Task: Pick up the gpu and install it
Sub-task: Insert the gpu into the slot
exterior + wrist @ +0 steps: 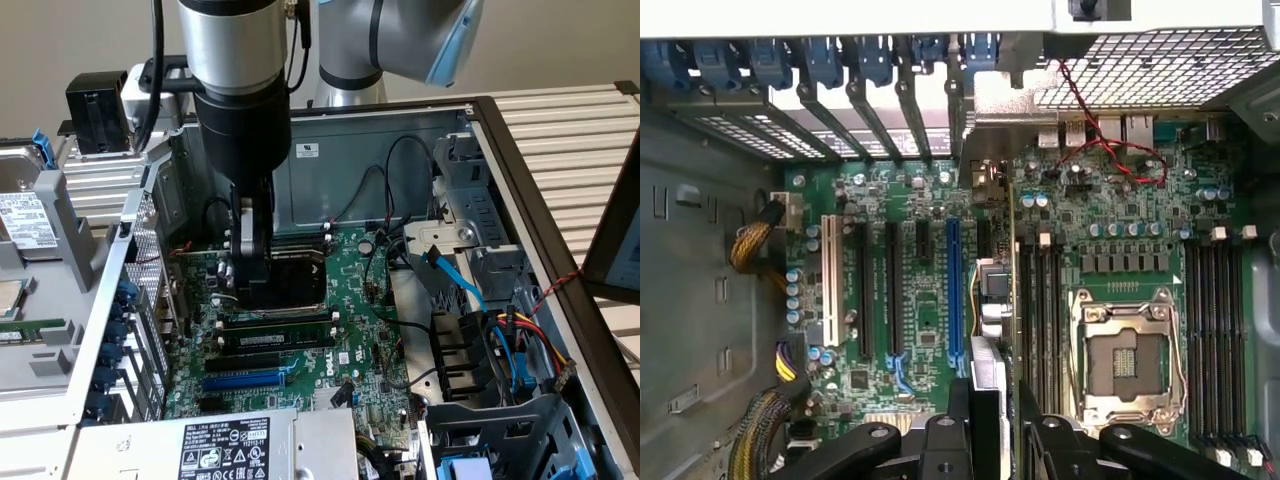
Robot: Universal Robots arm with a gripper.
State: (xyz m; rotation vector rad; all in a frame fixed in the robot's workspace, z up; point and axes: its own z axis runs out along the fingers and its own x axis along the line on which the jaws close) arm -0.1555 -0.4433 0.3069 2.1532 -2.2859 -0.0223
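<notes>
Gpu [987, 345] sits clamped in the claw [992, 410], edge-on over expansion slots [955, 290] in wrist view.

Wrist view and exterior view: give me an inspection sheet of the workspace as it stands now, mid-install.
Surface: green motherboard lying flat inside an open computer case; processor socket bare.
Job's things: graphics card held edge-on over the board, beside the blue slot; whether it touches a slot cannot be told.
Clutter: tray with a hard drive, a processor and a memory stick at the exterior view's left; screen at its right edge.
Gripper: gripper closed on the card, reaching down into the case.
Cables: blue cable by the drive bays; red wires over the board; yellow-and-black bundle at the case wall.
Surroundings: slatted table; black box outside the case at the exterior view's left; labelled power supply.
</notes>
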